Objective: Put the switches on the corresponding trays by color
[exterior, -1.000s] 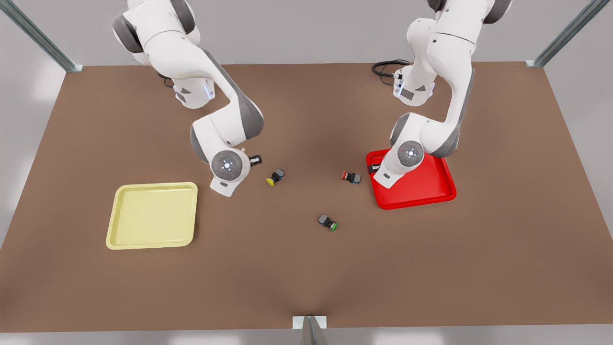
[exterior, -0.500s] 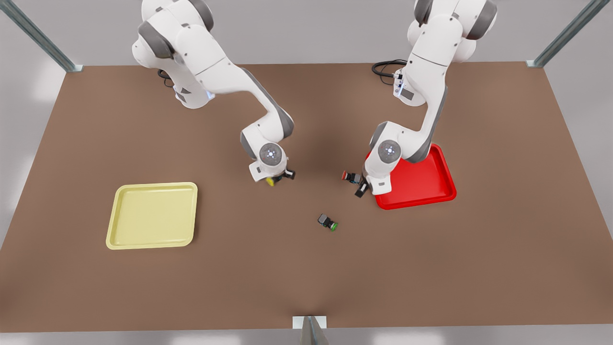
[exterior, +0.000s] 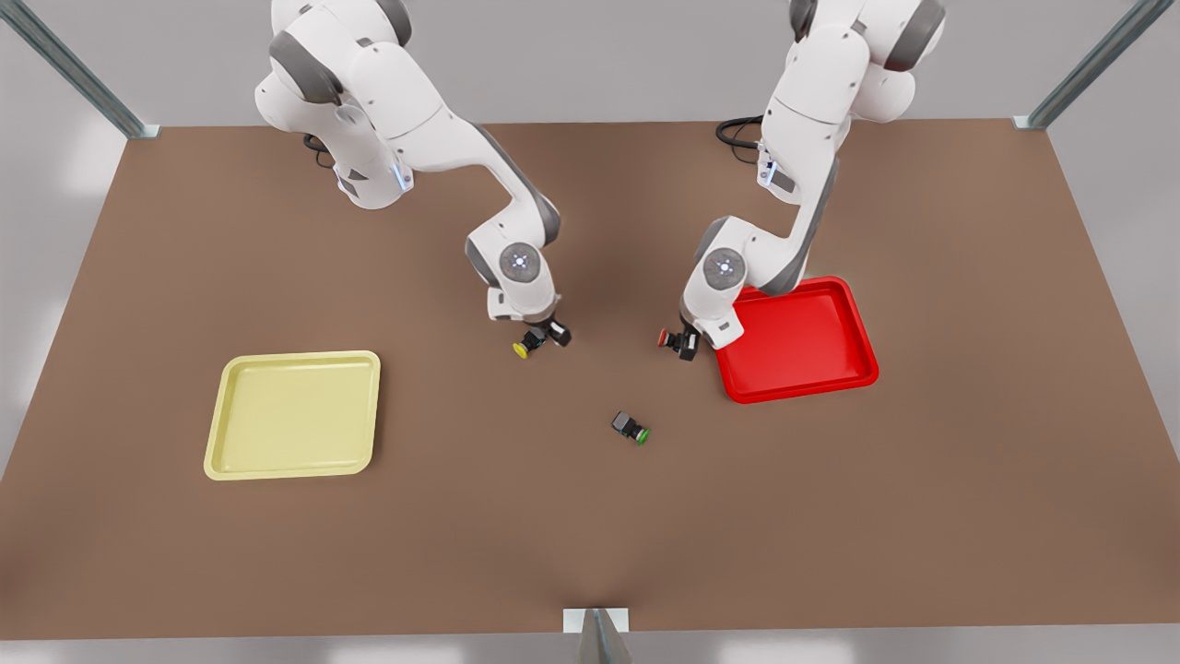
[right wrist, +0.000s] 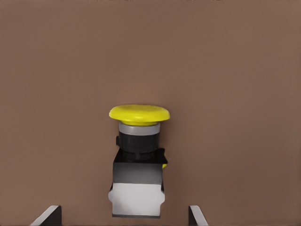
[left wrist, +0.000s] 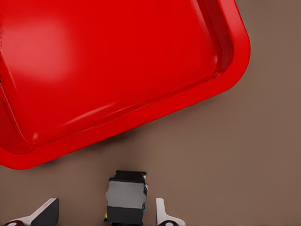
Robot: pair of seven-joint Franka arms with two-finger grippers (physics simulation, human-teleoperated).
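Showing plain colours throughout: yellow-capped switch [right wrist: 138, 160], grey-black body; red-capped switch [exterior: 676, 340]; green-capped switch [exterior: 631, 427]; pale yellow tray [exterior: 291, 415]; glossy red tray [left wrist: 117, 70]; brown table [exterior: 590, 516]; white-and-grey arms [exterior: 433, 148].

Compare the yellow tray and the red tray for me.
The yellow tray is pale yellow and stands apart from both arms; the red tray is bright red, with the left gripper just off its corner. Both are shallow, rectangular, round-cornered, and hold no switch.
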